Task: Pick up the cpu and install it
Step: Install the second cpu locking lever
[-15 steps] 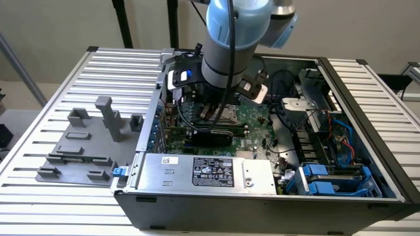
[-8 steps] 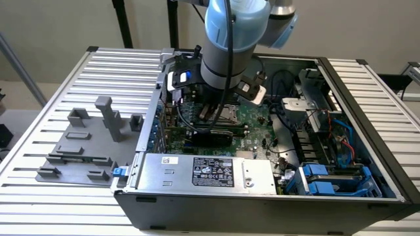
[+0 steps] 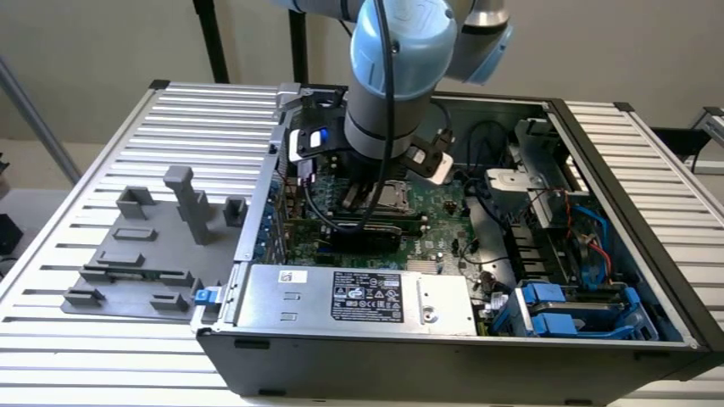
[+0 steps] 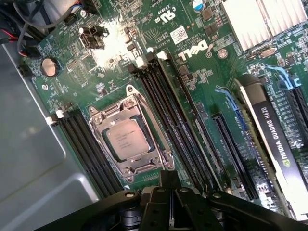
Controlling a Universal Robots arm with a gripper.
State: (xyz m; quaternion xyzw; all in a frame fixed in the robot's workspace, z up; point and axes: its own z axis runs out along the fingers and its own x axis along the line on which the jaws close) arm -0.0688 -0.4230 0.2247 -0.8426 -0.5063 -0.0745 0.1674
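Note:
The cpu [image 4: 129, 139], a small square chip with a pale silver top, lies flat inside the metal socket frame [image 4: 98, 120] on the green motherboard [image 4: 115, 43]. My gripper [image 4: 168, 185] hovers just beside the socket, its black fingers shut together with nothing between them. In the exterior view the arm reaches down into the open computer case [image 3: 633, 170], and the gripper [image 3: 368, 191] hangs over the board next to the socket [image 3: 398, 197].
Black memory slots [image 4: 168, 110] flank the socket. A graphics card [image 4: 269, 139] and a silver heatsink [image 4: 260, 19] lie beyond them. A silver power supply [image 3: 356, 297], blue drive bays [image 3: 565, 314] and cables crowd the case. A grey parts fixture [image 3: 147, 254] sits at the exterior view's left.

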